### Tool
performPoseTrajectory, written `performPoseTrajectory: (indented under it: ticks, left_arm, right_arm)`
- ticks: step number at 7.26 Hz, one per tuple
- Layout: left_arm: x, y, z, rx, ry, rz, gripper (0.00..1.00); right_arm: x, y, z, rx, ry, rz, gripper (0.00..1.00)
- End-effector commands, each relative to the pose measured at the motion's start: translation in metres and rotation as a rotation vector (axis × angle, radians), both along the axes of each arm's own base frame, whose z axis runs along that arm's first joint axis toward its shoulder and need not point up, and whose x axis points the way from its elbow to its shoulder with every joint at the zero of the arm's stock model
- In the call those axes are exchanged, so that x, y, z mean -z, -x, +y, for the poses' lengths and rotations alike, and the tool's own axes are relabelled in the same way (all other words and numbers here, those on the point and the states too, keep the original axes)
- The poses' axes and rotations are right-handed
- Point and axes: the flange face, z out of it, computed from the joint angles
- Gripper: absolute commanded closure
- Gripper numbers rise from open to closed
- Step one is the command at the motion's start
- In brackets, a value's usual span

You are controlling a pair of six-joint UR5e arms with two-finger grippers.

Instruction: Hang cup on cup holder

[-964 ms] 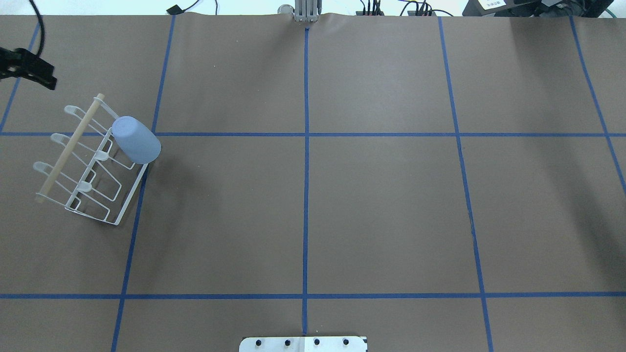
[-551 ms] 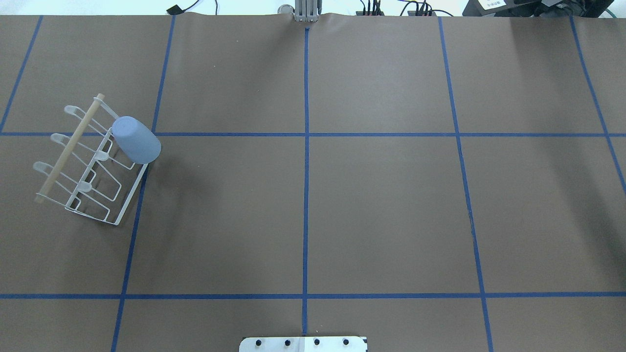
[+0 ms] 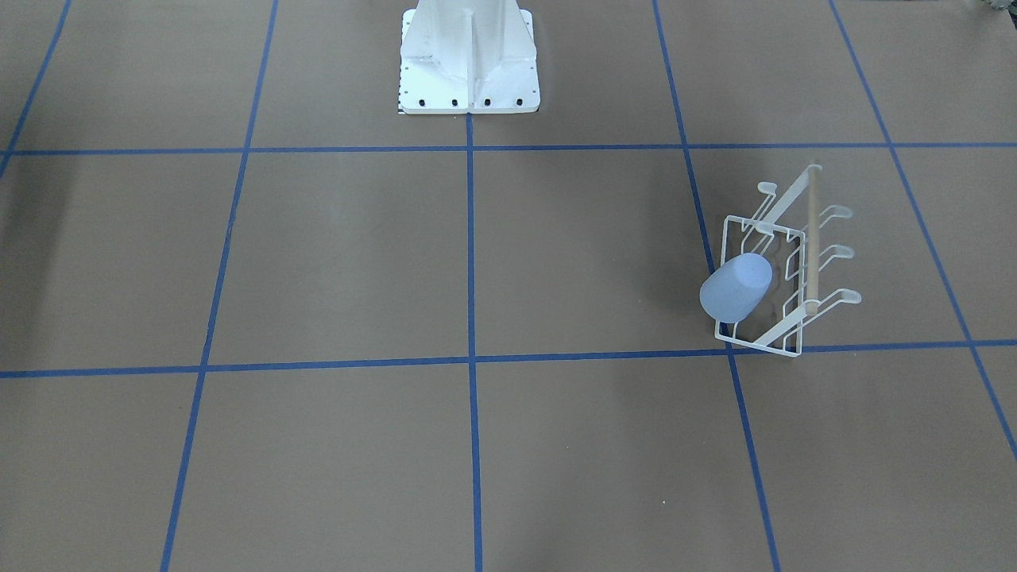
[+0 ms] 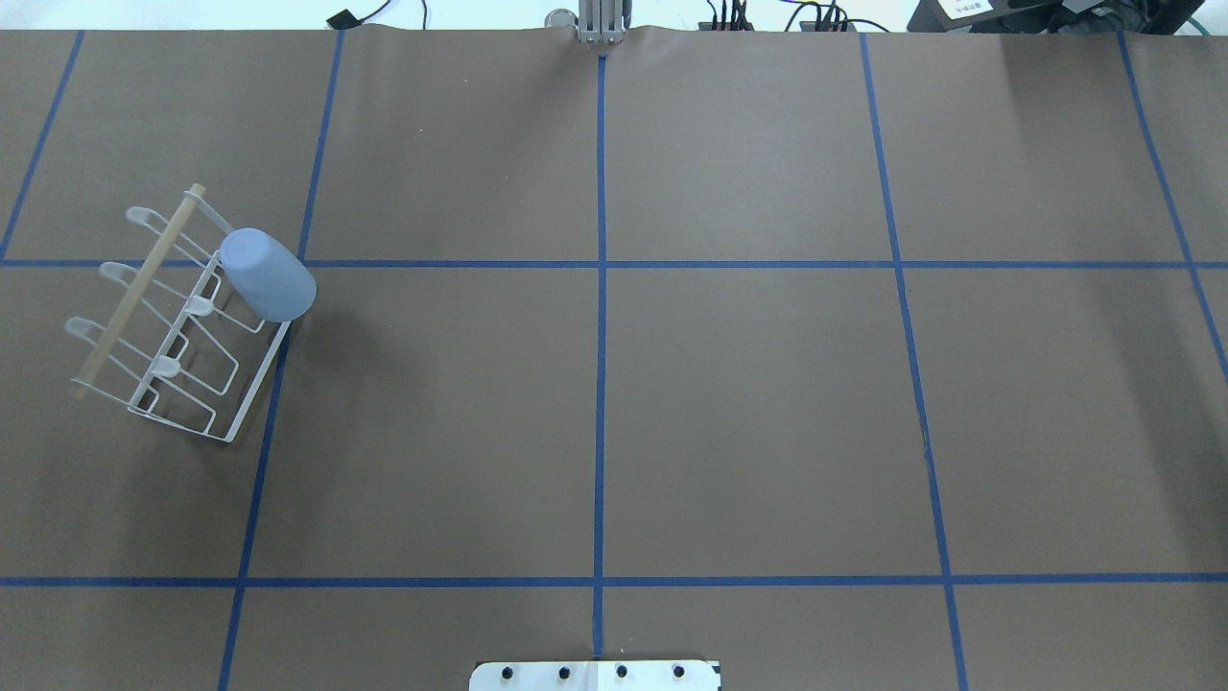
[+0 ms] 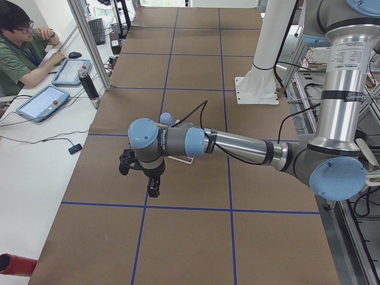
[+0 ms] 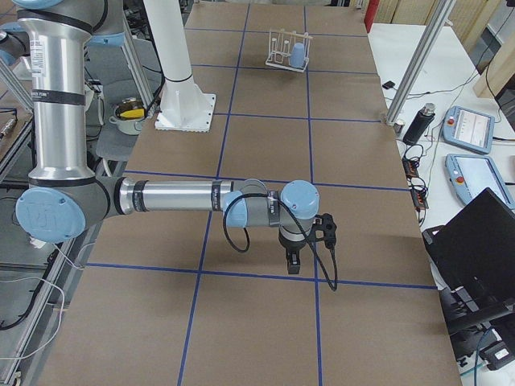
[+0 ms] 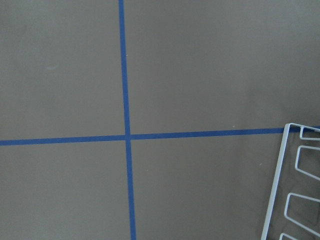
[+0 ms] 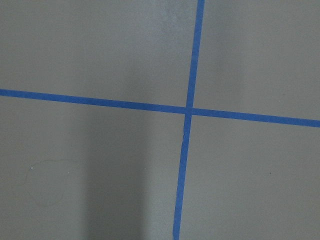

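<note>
The pale blue cup sits upside down and tilted on a far prong of the white wire cup holder, at the table's left. Both also show in the front view: cup, holder. A corner of the holder's frame shows in the left wrist view. My left gripper hangs over the table off the holder's outer side, apart from it. My right gripper hangs over the far right of the table. Both show only in side views, so I cannot tell open or shut.
Brown paper with a blue tape grid covers the table. The white robot base stands at the robot's side, in the middle. An operator sits with tablets beyond the table's far edge.
My left gripper, at the overhead view's upper left edge one second ago, has moved left out of that view. The cup and holder have not moved.
</note>
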Motion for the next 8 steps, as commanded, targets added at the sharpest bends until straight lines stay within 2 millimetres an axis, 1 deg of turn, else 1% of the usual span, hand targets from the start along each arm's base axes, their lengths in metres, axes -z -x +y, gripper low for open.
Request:
performPoseTrajectory:
  ticks: [1, 3, 5, 8]
  left_arm:
    - [-0.0388, 0.0010, 0.0100, -0.002, 0.006, -0.005, 0.01]
    - [-0.0367, 0.0024, 0.0065, 0.002, 0.006, -0.034, 0.01]
    - [-0.0394, 0.0043, 0.0074, 0.003, 0.011, -0.060, 0.01]
    - [-0.0395, 0.0044, 0.0067, 0.003, 0.011, -0.062, 0.01]
  right_arm:
    - [-0.0019, -0.0011, 0.0010, -0.002, 0.025, 0.003, 0.00]
    - [-0.0008, -0.0019, -0.0002, -0.004, 0.025, 0.004, 0.00]
    - [-0.0016, -0.0020, 0.0005, -0.004, 0.027, 0.005, 0.00]
    - [-0.0001, -0.0019, -0.0003, -0.004, 0.024, 0.004, 0.00]
